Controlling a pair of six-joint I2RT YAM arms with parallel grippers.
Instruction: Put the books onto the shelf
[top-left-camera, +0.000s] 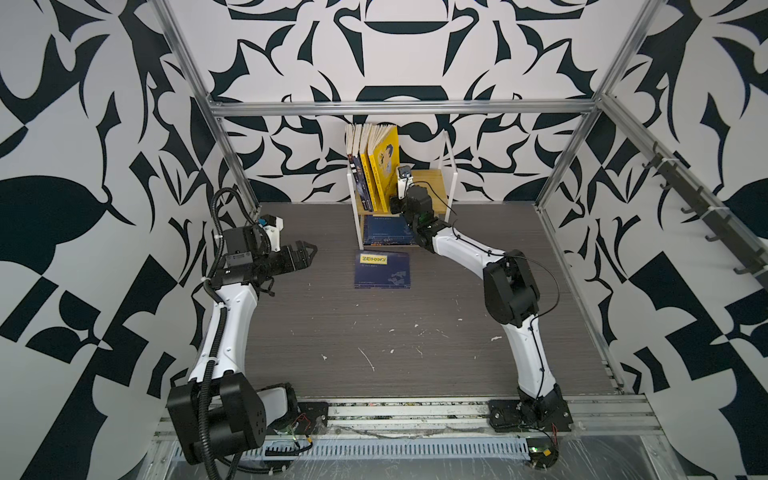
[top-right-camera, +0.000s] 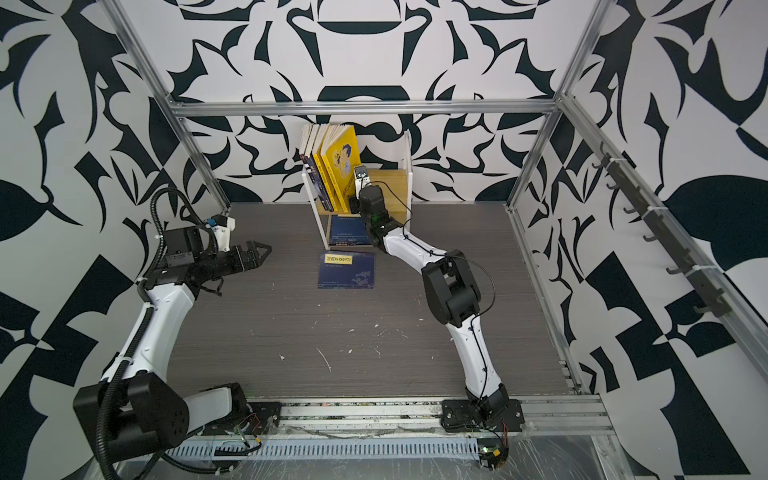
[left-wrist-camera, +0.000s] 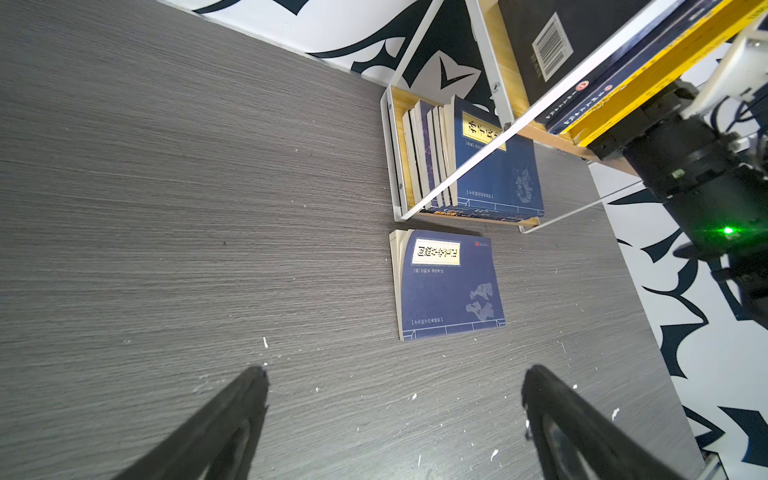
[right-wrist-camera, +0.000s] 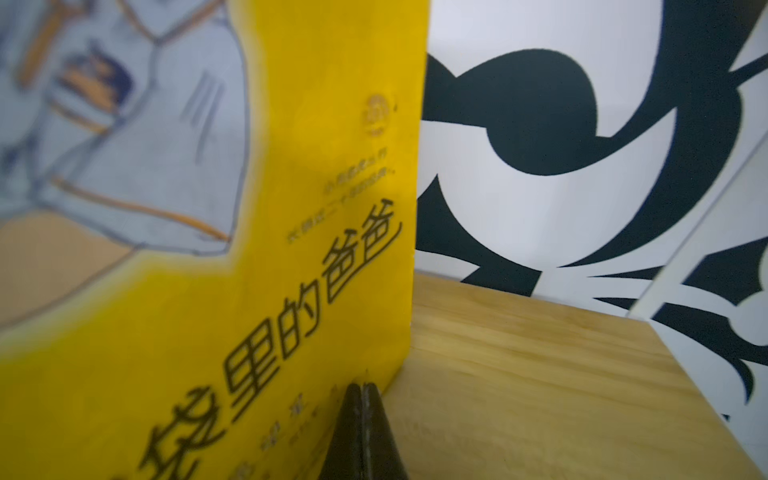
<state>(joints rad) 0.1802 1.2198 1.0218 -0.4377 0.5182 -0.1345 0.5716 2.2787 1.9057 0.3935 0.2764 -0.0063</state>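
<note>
I see my right gripper (right-wrist-camera: 362, 388) with fingers together, empty, tips at the yellow book (right-wrist-camera: 291, 249) standing on the shelf (right-wrist-camera: 540, 374). My left gripper (left-wrist-camera: 397, 370) is spread apart; the navy book (left-wrist-camera: 449, 286) lies on the table (left-wrist-camera: 166, 208) ahead of it.

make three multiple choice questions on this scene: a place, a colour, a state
1. Where does the loose navy book lie?
A. on the table before the shelf
B. against the back wall
C. in a gripper
2. What colour is the outermost upright book on the upper board?
A. red
B. yellow
C. green
3. How is the left gripper?
A. shut on a book
B. shut, empty
C. open, empty
Answers:
1 A, both top views show it flat on the table.
2 B, its yellow cover fills the right wrist view.
3 C, its fingers stand apart, nothing between.
</note>
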